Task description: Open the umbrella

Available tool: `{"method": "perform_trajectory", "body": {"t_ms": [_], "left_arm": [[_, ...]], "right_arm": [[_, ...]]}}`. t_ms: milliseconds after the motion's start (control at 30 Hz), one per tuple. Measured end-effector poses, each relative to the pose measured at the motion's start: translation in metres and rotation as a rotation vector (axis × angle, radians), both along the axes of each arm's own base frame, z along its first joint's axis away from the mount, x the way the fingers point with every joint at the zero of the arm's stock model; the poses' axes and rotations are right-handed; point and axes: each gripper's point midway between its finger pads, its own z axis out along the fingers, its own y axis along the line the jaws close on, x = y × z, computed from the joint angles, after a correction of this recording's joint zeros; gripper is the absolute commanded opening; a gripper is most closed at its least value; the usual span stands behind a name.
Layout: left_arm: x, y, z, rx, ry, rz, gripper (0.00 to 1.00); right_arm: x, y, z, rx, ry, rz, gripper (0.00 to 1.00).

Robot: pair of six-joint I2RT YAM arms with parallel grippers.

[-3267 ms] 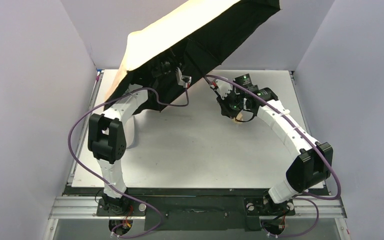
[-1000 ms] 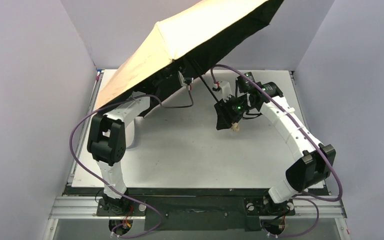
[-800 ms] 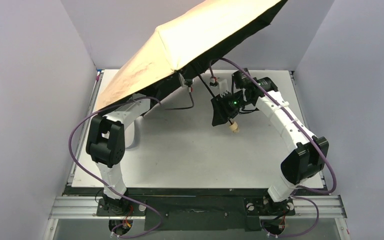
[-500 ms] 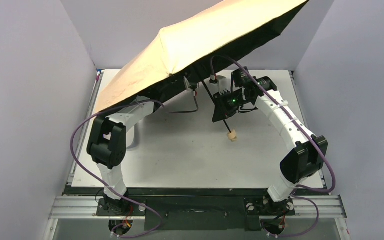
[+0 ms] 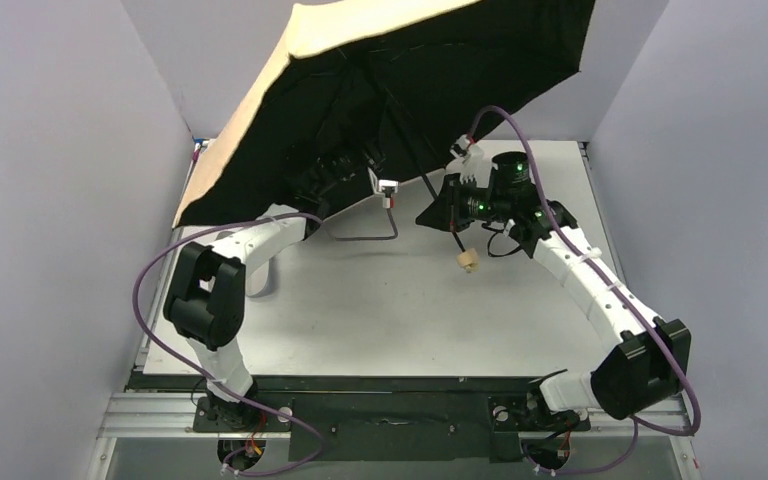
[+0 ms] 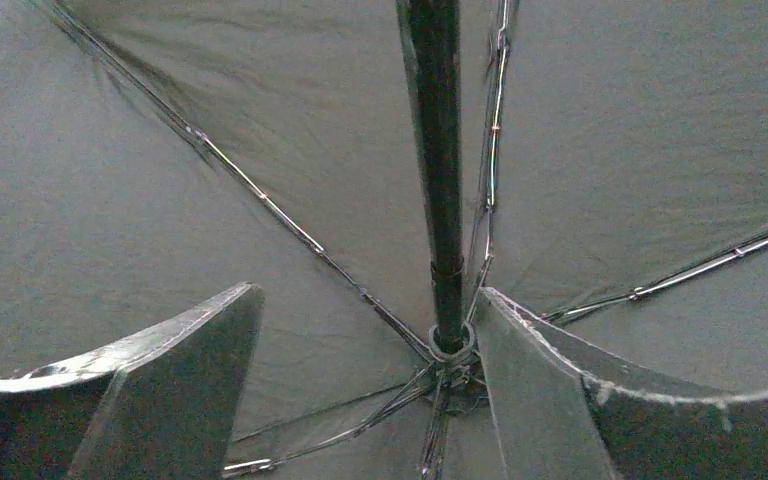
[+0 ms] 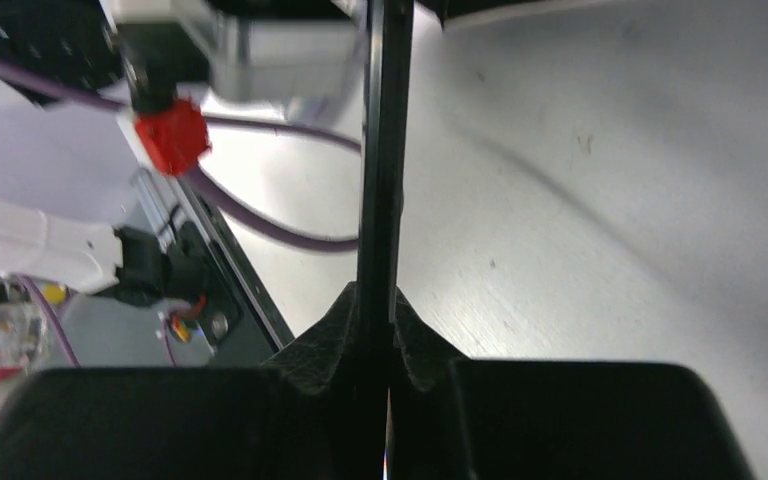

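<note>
The umbrella stands open over the far left of the table, tilted so that its black inner side faces me, with a tan edge along the top left. Its thin shaft slopes down to the small tan knob handle, which hangs above the table. My right gripper is shut on the shaft just above the knob. My left gripper is open under the canopy. The shaft and the runner ring lie between its fingers, close to the right one.
The white table is boxed in by pale walls at left, right and back; the canopy nearly reaches the back wall. A pale pouch lies partly hidden under my left arm. Purple cables loop beside both arms.
The canopy has tipped up, now showing its black underside. My left gripper has opened off the runner. My right gripper is still shut on the shaft and its elbow has swung right.
</note>
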Motion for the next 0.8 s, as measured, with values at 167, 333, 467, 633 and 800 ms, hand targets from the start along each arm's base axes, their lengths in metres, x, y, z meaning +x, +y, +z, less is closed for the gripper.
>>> {"method": "perform_trajectory", "body": {"t_ms": [167, 333, 467, 633, 800], "left_arm": [[-0.021, -0.002, 0.004, -0.021, 0.033, -0.06, 0.83], [-0.056, 0.001, -0.004, -0.048, 0.113, -0.124, 0.89], [-0.086, 0.011, -0.019, -0.048, 0.206, -0.147, 0.98], [-0.119, 0.03, -0.048, -0.048, 0.377, -0.14, 0.97], [-0.144, 0.048, -0.075, -0.086, 0.557, -0.097, 0.97]], "right_arm": [[0.008, 0.002, 0.02, 0.123, -0.028, -0.083, 0.0], [0.013, -0.004, 0.017, 0.176, -0.029, -0.166, 0.0], [0.015, -0.015, 0.012, 0.193, -0.049, -0.252, 0.0], [0.016, -0.032, 0.007, 0.196, -0.116, -0.364, 0.0], [0.016, -0.047, -0.013, 0.171, -0.183, -0.442, 0.0]]}}
